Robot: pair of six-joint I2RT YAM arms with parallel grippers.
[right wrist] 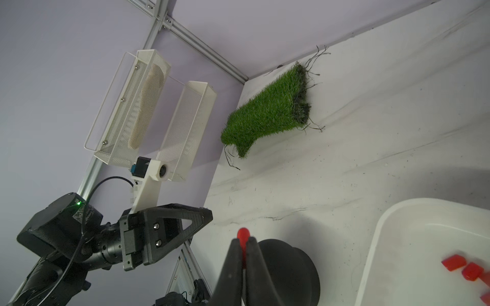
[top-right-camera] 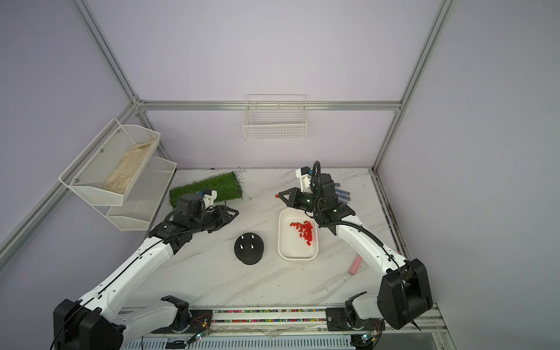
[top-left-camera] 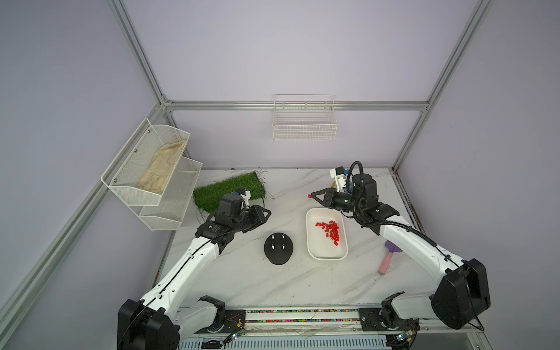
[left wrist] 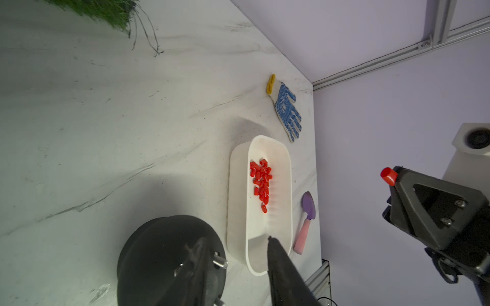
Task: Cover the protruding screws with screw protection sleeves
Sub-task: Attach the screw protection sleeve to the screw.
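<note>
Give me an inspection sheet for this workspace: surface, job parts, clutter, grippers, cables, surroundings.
Surface: white marbled tabletop; loose grass strands beside the mat.
Job's things: black dome base with its screws uncovered; red sleeves piled in a white tray.
Clutter: grass mat, toy shovel, dotted work glove.
Grippers: right gripper shut on one red sleeve, held above the table; left gripper open, empty.
Cables: black corrugated cable along the right arm; no snag seen.
Surroundings: wire basket on the back wall; mesh shelf on the left wall holding a beige cloth.
</note>
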